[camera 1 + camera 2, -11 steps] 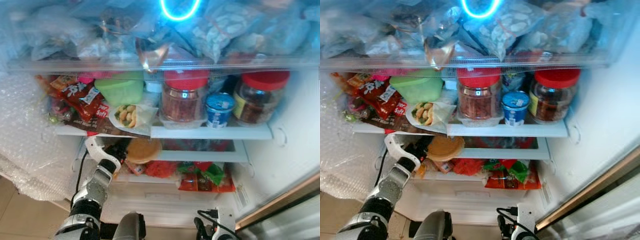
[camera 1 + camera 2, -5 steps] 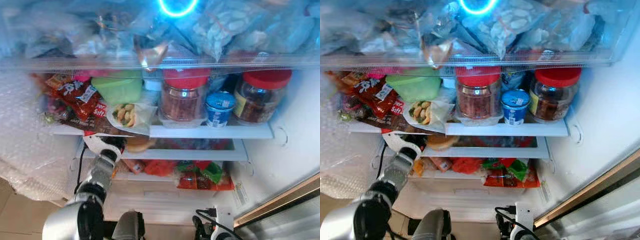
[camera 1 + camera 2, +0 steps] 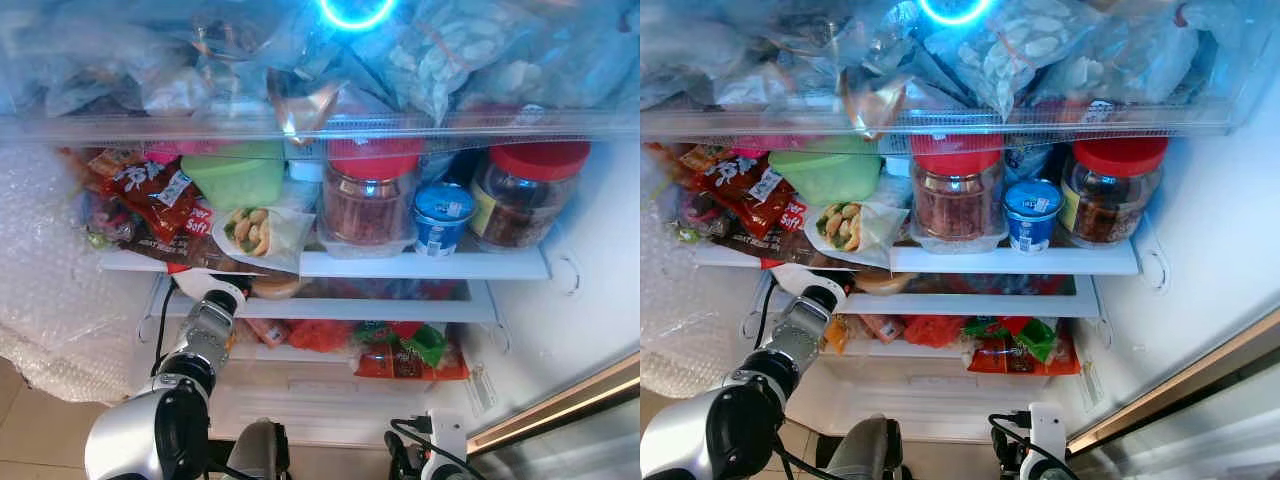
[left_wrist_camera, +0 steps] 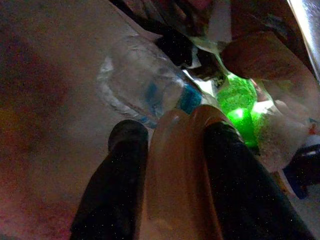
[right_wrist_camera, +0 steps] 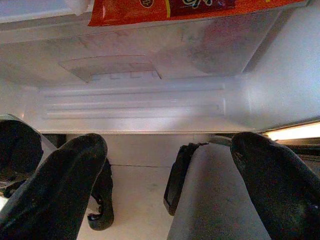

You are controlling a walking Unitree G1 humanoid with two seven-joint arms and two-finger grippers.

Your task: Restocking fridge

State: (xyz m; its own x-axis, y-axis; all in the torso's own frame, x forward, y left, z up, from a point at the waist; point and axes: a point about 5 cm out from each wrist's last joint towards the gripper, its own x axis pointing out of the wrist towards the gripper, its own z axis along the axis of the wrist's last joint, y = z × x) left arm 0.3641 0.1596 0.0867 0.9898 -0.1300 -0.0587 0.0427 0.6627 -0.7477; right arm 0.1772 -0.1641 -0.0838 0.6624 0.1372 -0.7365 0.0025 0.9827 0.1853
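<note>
A flat, round tan-orange packet (image 3: 276, 288) sits at the left of the fridge's second shelf, mostly tucked under the shelf above. My left gripper (image 3: 240, 293) reaches in from below left and is shut on it. In the left wrist view the packet (image 4: 180, 170) is pinched between the two black fingers (image 4: 125, 165), with a clear plastic bottle (image 4: 140, 87) and something bright green (image 4: 240, 100) beyond. My right gripper (image 5: 165, 145) hangs low in front of the fridge's bottom drawer, open with nothing in it.
The shelf above holds red snack packets (image 3: 150, 190), a green tub (image 3: 238, 178), a wrapped sandwich (image 3: 255, 230), two red-lidded jars (image 3: 368, 195), (image 3: 525, 195) and a blue cup (image 3: 440, 215). Red and green packets (image 3: 410, 350) lie lower right. Bubble wrap (image 3: 50, 300) hangs at left.
My left gripper has pushed the tan packet deeper onto the second shelf, so less of it shows under the shelf above. The left arm is stretched further in. The right arm stays put.
</note>
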